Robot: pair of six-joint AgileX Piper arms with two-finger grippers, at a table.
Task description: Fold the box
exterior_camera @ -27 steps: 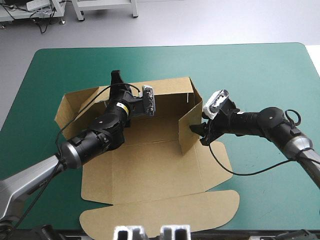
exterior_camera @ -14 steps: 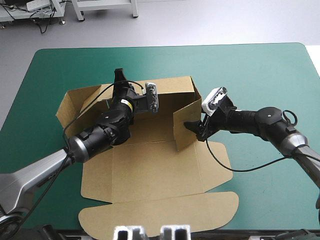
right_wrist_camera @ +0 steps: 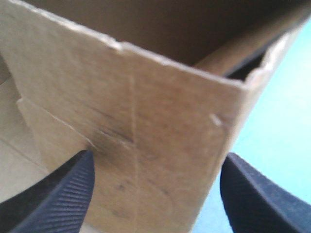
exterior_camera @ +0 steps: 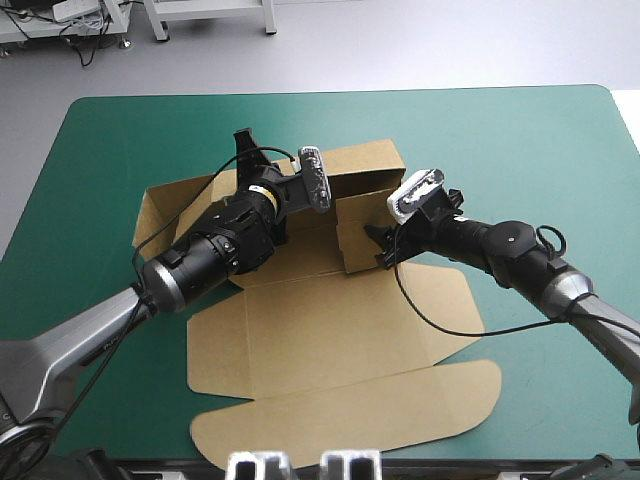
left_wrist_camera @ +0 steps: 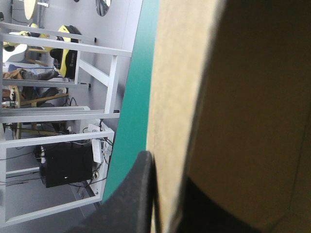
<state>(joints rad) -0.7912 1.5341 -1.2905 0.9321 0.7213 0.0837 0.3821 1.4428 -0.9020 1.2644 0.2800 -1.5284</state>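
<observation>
The box (exterior_camera: 330,330) lies on the teal-green counter (exterior_camera: 520,140), a little left of the middle, with its lid (exterior_camera: 350,420) flat toward the near edge. It is a brown cut sheet, half built. The far wall (exterior_camera: 365,165) stands up, the right side wall (exterior_camera: 360,235) is raised and turned inward, and the left side is not yet folded in. The right wrist view shows creases and a worn corner on the board. The left pincer (exterior_camera: 246,160) is closed on the far wall's top edge, the board pinched between its black fingers. We judge that it holds this wall upright so the side can be tucked against it. The right pincer (exterior_camera: 383,248) is open, its fingers apart on either side of the side wall's corner. We cannot tell whether they touch it, and we take it to be steadying or pushing that wall, not gripping it. The next move likely calls for pressing the side wall home without letting the far wall fall back.
</observation>
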